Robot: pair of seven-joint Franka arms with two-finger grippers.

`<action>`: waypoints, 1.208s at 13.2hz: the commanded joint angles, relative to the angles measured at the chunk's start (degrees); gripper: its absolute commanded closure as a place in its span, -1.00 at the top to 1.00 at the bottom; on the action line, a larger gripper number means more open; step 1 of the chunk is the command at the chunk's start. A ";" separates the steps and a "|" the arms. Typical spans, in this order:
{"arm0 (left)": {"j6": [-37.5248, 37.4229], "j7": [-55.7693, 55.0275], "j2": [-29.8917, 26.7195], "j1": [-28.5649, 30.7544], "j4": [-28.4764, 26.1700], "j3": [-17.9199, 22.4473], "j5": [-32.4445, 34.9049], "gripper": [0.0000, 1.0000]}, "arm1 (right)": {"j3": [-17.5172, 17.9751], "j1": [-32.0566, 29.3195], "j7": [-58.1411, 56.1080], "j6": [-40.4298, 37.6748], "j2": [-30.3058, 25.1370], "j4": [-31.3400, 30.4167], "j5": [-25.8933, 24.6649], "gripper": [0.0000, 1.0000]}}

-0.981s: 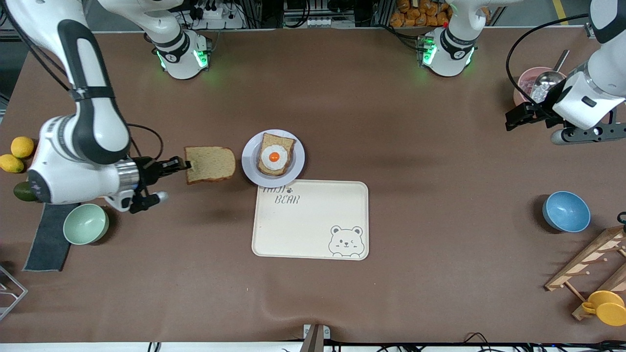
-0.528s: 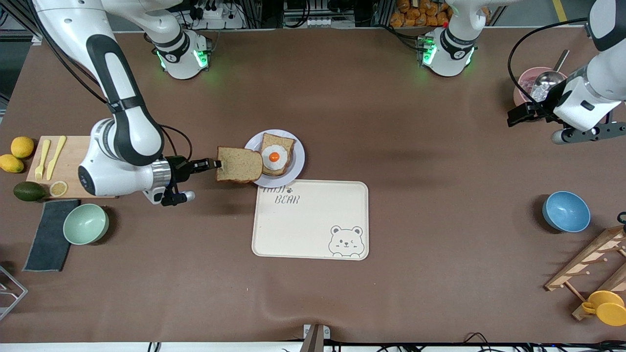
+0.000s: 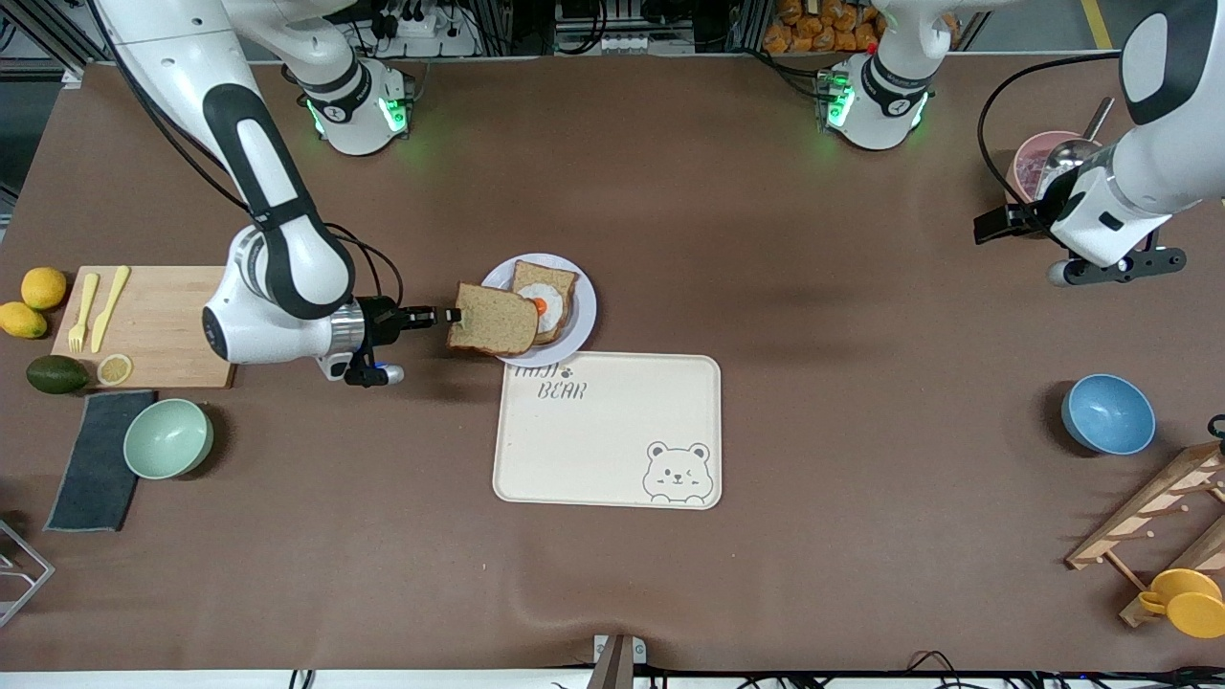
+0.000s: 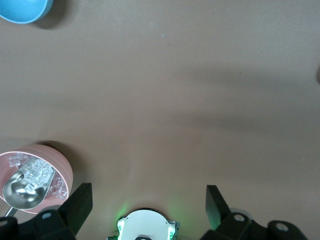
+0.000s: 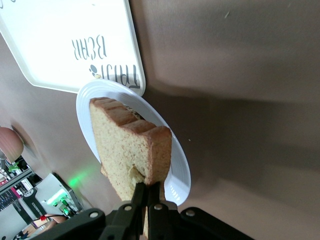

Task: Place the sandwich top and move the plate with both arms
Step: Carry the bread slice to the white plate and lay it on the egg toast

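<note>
The sandwich top (image 3: 493, 320), a plain brown bread slice, hangs over the edge of the plate (image 3: 581, 316) toward the right arm's end, held level by its crust. My right gripper (image 3: 450, 315) is shut on that crust. In the right wrist view the slice (image 5: 127, 147) shows its broad face above the plate (image 5: 177, 165), pinched in my right gripper (image 5: 149, 186). A second slice bearing a fried egg (image 3: 546, 302) lies on the plate, partly covered by the held slice. My left gripper (image 3: 995, 228) waits open above the table near a pink bowl; its fingers (image 4: 80, 202) stand wide apart with nothing between them.
The cream bear-print tray (image 3: 612, 431) touches the plate on the side nearer the front camera. A cutting board (image 3: 153, 325) with cutlery, lemons (image 3: 38, 292), an avocado, a green bowl (image 3: 167, 437) and a grey cloth are at the right arm's end. Pink bowl with scoop (image 3: 1048, 163), blue bowl (image 3: 1107, 413), wooden rack at the left arm's end.
My right gripper has carried the bread slice from beside the plate to over the plate's edge, now partly covering the egg slice. The left arm has shifted slightly toward the table's middle.
</note>
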 commanded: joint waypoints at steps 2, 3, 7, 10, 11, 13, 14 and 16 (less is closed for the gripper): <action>0.24 0.11 -1.80 0.35 -2.90 -0.65 1.34 1.00 | -0.76 1.27 0.77 0.85 -1.30 -2.33 2.15 -1.00; 0.24 0.11 -1.71 0.53 -3.17 -0.65 0.91 1.00 | -0.76 1.36 0.77 0.68 -1.30 -2.42 2.24 -1.00; 1.03 0.11 -0.48 0.09 -3.87 -0.65 0.20 1.00 | -0.67 2.32 0.77 0.33 -1.03 -3.65 4.52 -1.00; 1.47 0.11 -0.13 0.18 -3.79 -0.65 -0.24 1.00 | -0.76 3.12 0.77 0.24 -0.68 -3.83 4.79 -1.00; 1.56 0.11 0.05 0.26 -3.61 -0.65 -0.33 1.00 | -0.76 3.03 0.77 0.15 -0.51 -3.83 4.70 -0.85; 2.43 0.11 0.66 0.18 -2.82 -0.65 -3.12 1.00 | -0.94 2.68 0.77 0.15 -0.24 -3.74 4.70 1.00; 2.87 0.11 1.45 -0.08 -1.69 -0.65 -4.79 1.00 | -1.03 2.50 0.77 0.06 -0.33 -3.65 4.70 1.00; 3.58 0.11 4.17 -0.70 0.68 -0.83 -5.07 1.00 | -1.29 2.24 0.77 0.06 -0.94 -3.56 4.61 1.00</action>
